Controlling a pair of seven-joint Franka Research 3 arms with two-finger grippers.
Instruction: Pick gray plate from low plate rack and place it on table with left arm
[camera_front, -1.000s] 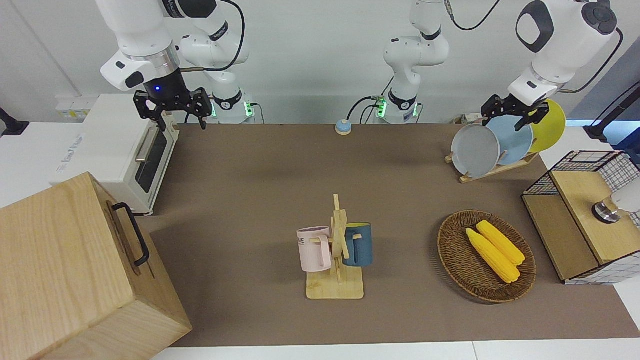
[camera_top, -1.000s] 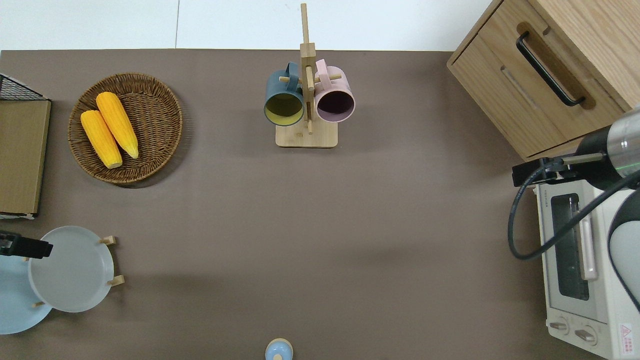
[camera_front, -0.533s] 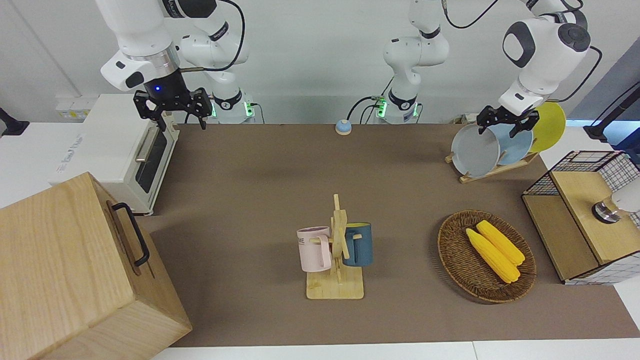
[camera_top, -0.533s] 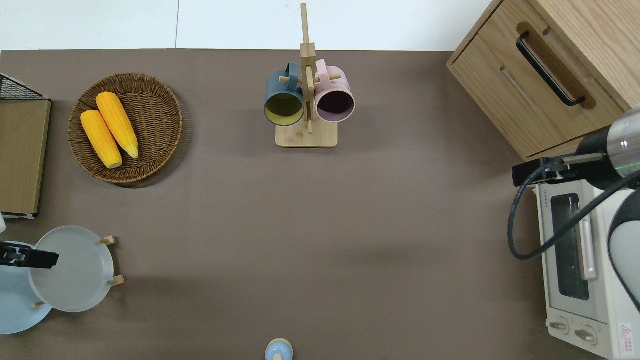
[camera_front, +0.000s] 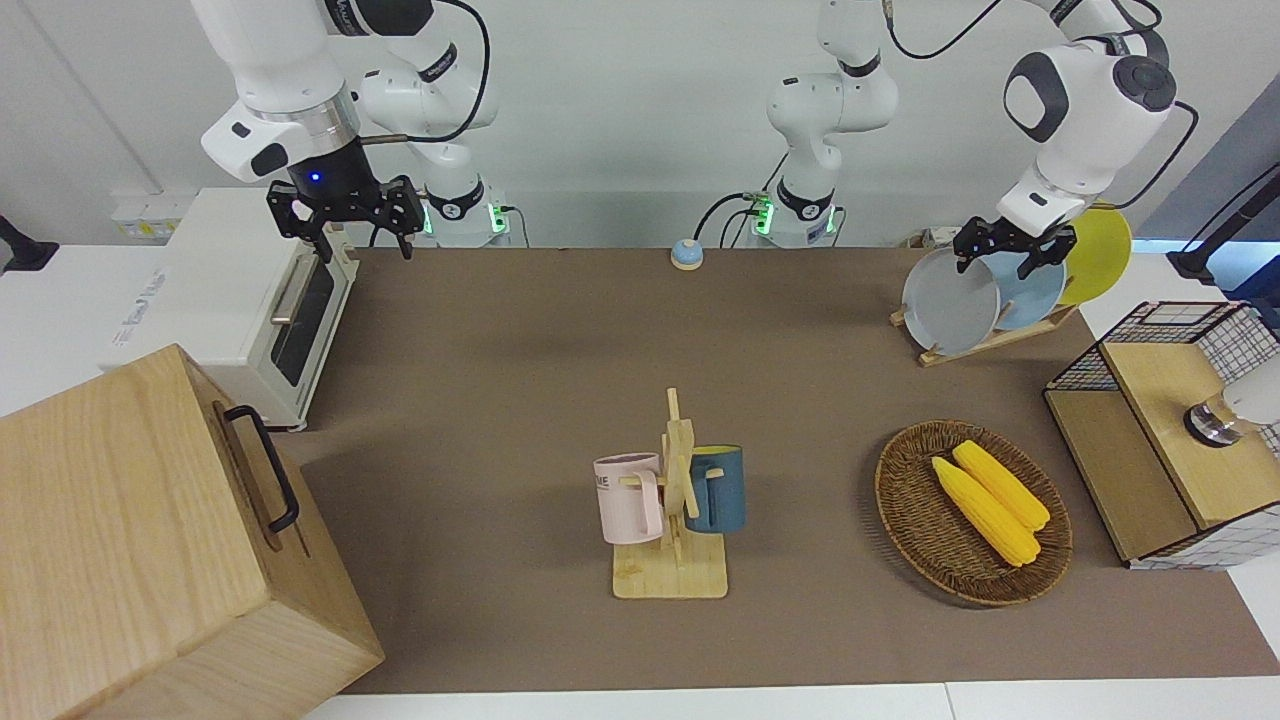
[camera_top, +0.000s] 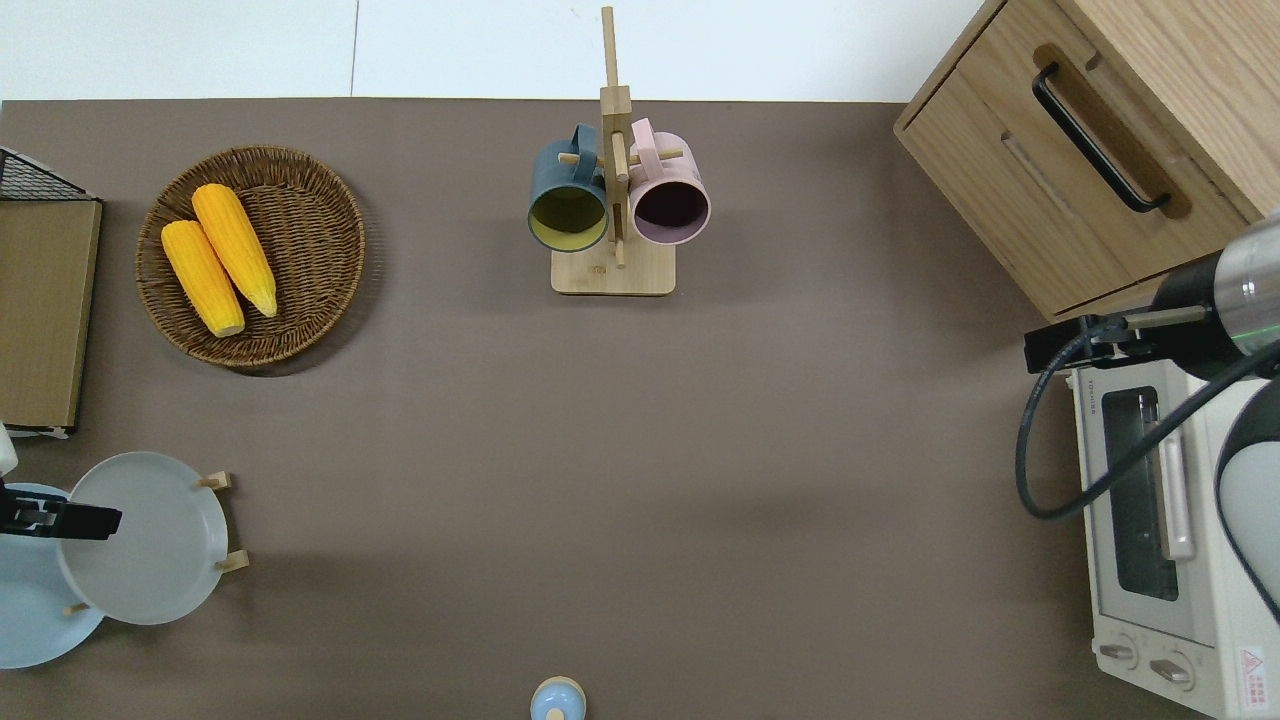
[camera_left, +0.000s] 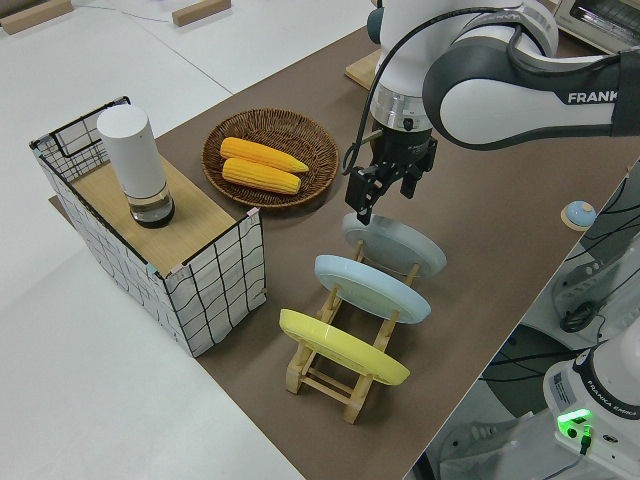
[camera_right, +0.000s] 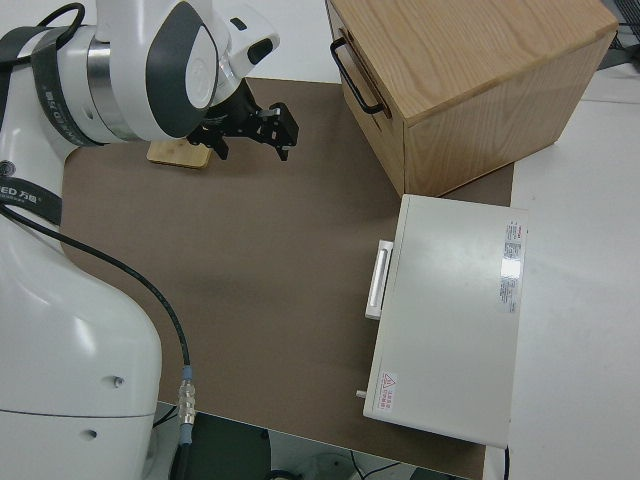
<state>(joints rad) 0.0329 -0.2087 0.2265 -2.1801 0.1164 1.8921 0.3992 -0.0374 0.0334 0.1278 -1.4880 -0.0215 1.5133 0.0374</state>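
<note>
The gray plate (camera_front: 948, 302) (camera_top: 150, 540) (camera_left: 398, 245) leans in the low plate rack (camera_front: 990, 338) (camera_left: 328, 376), in the slot farthest from the robots, at the left arm's end of the table (camera_front: 540, 350). My left gripper (camera_front: 1000, 257) (camera_top: 62, 521) (camera_left: 383, 190) is open and hangs above the plate's upper rim, holding nothing. The right gripper (camera_front: 345, 222) (camera_right: 250, 140) is parked and open.
A light blue plate (camera_front: 1030, 290) and a yellow plate (camera_front: 1100, 250) fill the other rack slots. A wicker basket (camera_front: 905, 510) with two corn cobs, a wire crate (camera_front: 1160, 330), a mug stand (camera_front: 672, 570), a toaster oven (camera_front: 240, 300) and a wooden drawer box (camera_front: 150, 540) also stand on the table.
The left gripper has shifted from above the light blue plate down toward the gray plate's upper rim. The plates and the right arm have not moved.
</note>
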